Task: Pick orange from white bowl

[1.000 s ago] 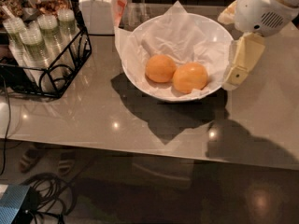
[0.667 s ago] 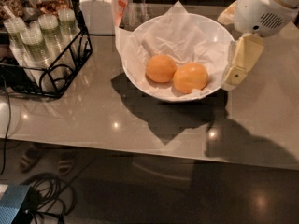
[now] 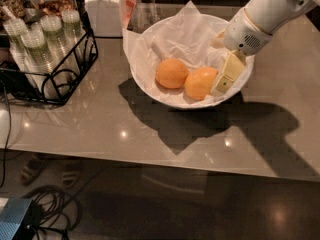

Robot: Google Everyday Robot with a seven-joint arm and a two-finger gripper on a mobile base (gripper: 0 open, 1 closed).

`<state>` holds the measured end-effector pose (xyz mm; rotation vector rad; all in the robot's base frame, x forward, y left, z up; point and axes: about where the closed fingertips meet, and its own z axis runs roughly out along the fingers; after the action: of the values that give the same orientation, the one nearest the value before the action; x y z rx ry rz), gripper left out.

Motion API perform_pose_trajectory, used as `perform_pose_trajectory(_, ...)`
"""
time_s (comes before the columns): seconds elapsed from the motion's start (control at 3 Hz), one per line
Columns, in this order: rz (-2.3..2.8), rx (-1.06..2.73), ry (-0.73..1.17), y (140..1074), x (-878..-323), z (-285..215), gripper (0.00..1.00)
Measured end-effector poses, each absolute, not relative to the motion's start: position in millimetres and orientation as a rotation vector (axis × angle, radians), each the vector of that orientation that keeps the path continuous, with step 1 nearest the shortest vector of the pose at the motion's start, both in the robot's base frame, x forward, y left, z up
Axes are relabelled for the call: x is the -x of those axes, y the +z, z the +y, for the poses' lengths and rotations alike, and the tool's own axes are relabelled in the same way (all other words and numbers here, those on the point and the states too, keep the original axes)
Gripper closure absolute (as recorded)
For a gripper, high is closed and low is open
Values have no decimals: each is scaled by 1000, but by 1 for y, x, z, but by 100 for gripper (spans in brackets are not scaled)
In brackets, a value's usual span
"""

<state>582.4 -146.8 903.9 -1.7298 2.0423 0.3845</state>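
The white bowl [image 3: 150, 84] stands on the table, lined with crumpled white paper [image 3: 187, 34]. Two oranges lie in it side by side. The orange [image 3: 200, 83], the wider and more oval one, is on the right. The rounder orange [image 3: 171, 73] is on the left. My gripper [image 3: 223, 80] reaches down from the upper right on a white arm [image 3: 260, 19]. It is inside the bowl's right rim, right against the right side of the orange.
A black wire rack [image 3: 47, 64] holding several lidded cups stands at the left. A white jar [image 3: 104, 6] stands behind the bowl at the left. The grey table's front edge [image 3: 150, 161] runs across below, with cables on the floor at the lower left.
My gripper has moved left from outside the bowl's right rim to inside the bowl, beside the right orange. The oranges and the bowl have not moved.
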Motion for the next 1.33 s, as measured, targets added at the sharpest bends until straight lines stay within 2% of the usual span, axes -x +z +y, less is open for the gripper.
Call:
perform_pose_trajectory(0.33,2042,1730,385,904,-582,-147,0)
perform_pose_trajectory(1.0,2042,1730,385,904,-583,-147,40)
perform_pose_trajectory(1.33,2043,1729,388,903,-583,-146,26)
